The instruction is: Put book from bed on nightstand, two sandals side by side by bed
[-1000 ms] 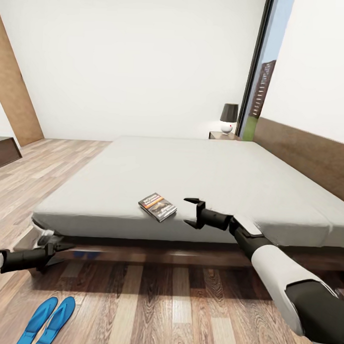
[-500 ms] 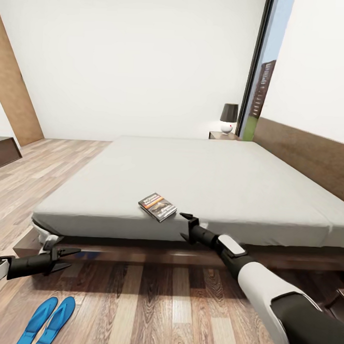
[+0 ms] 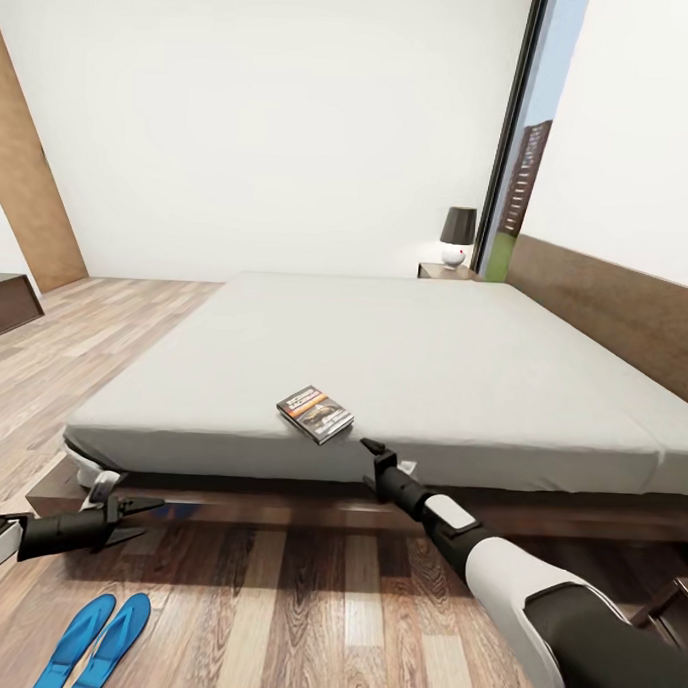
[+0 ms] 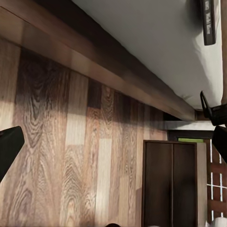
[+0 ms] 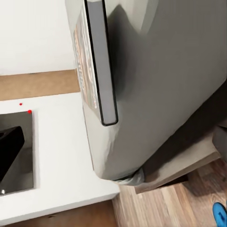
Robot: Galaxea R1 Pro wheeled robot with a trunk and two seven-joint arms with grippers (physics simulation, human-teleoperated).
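The book [image 3: 315,414] lies flat near the front edge of the bed [image 3: 403,357]; it is also in the right wrist view [image 5: 94,61] and the left wrist view [image 4: 208,21]. My right gripper [image 3: 369,463] is open at the mattress's front edge, just right of and below the book, holding nothing. My left gripper [image 3: 136,518] hangs open and empty over the floor by the bed's front left corner. Two blue sandals [image 3: 99,639] lie side by side on the floor near that arm. A nightstand [image 3: 447,271] stands at the far head end of the bed.
A dark-shaded lamp [image 3: 457,234] stands on the nightstand. The wooden headboard [image 3: 625,316] runs along the right wall. A dark wooden cabinet [image 4: 170,184] stands beyond the bed's side. Wooden flooring [image 3: 303,602] lies open in front of the bed. A dark low bench end [image 3: 5,304] is at far left.
My right arm has dropped and pulled back, taking its gripper from over the mattress down to the bed's front edge. The left gripper has sunk a little. The book and sandals stay put.
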